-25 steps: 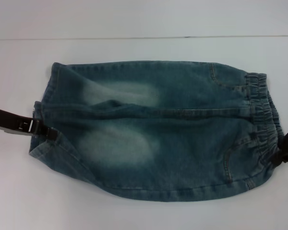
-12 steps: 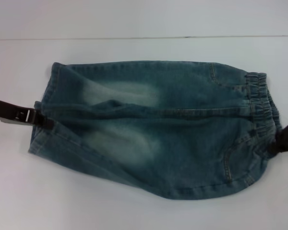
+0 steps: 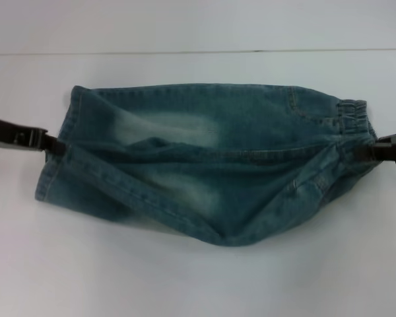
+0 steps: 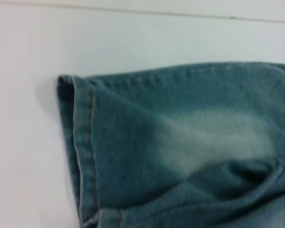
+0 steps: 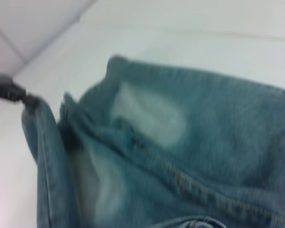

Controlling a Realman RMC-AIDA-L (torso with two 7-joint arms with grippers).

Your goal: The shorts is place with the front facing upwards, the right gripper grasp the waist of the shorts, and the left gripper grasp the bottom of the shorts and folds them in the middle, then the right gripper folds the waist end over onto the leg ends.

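**Denim shorts lifted between both grippers, near half raised**

White table (image 3: pixel 185 284) underneath. Shorts (image 3: pixel 204 158) stretch between the two claws; far half lies flat on the table, near half hangs in a sagging fold between them. Left gripper (image 3: pixel 55 142) is clenched on the bottom of the shorts (image 3: pixel 65 148), hem just inboard of its tips. Right gripper (image 3: pixel 362 152) is clenched on the waist of the shorts (image 3: pixel 351 115); the ruched band runs away from its tips.
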